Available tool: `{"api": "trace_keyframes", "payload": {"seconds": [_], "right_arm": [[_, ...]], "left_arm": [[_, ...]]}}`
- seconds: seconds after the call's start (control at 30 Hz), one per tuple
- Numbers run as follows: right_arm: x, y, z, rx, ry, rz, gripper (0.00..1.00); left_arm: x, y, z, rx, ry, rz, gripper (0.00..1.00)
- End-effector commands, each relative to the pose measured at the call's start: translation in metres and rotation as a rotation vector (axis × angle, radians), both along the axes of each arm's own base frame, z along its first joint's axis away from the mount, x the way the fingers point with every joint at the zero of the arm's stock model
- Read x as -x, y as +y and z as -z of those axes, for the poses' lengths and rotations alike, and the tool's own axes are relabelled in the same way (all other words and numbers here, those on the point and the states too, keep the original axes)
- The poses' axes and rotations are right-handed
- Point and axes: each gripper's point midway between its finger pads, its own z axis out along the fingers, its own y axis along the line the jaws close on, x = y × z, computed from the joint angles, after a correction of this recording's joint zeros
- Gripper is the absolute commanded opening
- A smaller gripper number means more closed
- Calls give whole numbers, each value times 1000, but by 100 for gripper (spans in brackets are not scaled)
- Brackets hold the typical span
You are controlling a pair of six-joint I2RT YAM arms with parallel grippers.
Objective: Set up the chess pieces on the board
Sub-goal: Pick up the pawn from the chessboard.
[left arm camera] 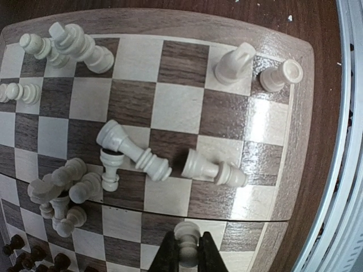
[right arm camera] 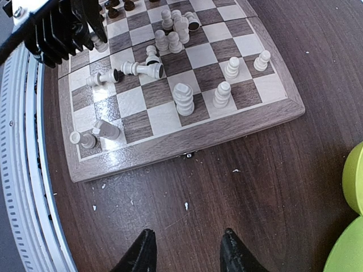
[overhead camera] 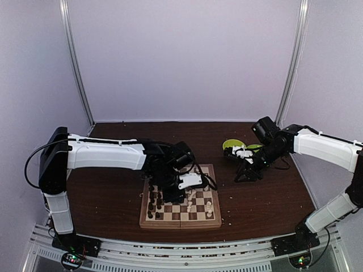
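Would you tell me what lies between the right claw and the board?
Only bare table with a few white crumbs, seen in the right wrist view.

Your board (right arm camera: 198, 131) has a checker pattern of dark brown and cream squares, and a light wood edge runs all around it. Look at the cream pieces (left arm camera: 133, 150): they are a soft milky white. The dark pieces (left arm camera: 12, 242) are brown-black. The table (right arm camera: 272, 187) is deep reddish brown with thin wood lines in it, and little white crumbs (right arm camera: 186, 205) dot it. The dish (overhead camera: 231, 144) is bright lime green. Your left gripper (left arm camera: 187, 238) has black fingers, and the one piece (left arm camera: 187, 228) between them is cream. Your right gripper (right arm camera: 188, 235) is black too. Both arms (overhead camera: 108, 154) are white with black parts.
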Motion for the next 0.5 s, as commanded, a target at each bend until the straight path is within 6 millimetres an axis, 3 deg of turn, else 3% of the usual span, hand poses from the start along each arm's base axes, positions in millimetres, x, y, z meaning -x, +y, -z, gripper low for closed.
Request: {"api": "trace_keyframes", "payload": {"seconds": [0.0,0.47], "right_arm": [[-5,-2,-7,3,-25,6,39],[-4,-2,-7,2,-23,6,39]], "left_arm": [[-6,-6,-32,76,-29,8,3],[-15,-15,-44,109,-65,-2,4]]}}
